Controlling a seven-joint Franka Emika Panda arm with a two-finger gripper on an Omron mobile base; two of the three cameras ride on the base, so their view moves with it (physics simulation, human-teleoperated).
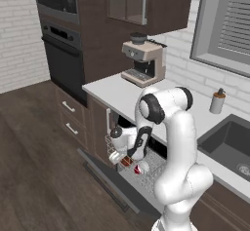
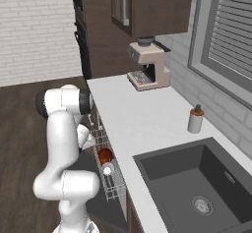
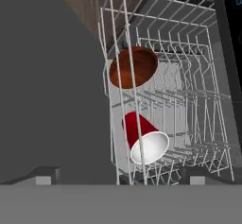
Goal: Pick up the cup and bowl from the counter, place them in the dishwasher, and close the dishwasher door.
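Observation:
The reddish-brown bowl (image 3: 133,67) and the red cup (image 3: 143,138) both rest in the light grey wire rack (image 3: 198,105) pulled out of the dishwasher. The cup lies on its side with its white inside facing the hand camera. My gripper (image 3: 122,175) hovers just above them, open, with nothing between its fingertips. In the left base view the gripper (image 1: 128,156) hangs over the bowl (image 1: 127,162) and cup (image 1: 138,169). The dishwasher door (image 1: 110,179) is tilted partway open in front of the rack. From the right, the bowl (image 2: 105,155) and cup (image 2: 108,168) sit below the counter (image 2: 140,121) edge.
A coffee machine (image 1: 142,62) stands at the back of the counter (image 1: 114,91), and a soap dispenser (image 2: 195,119) stands by the dark sink (image 2: 197,183). The black wall oven (image 1: 62,59) and brown drawers (image 1: 71,118) lie left of the dishwasher. Wooden floor spreads out to the left.

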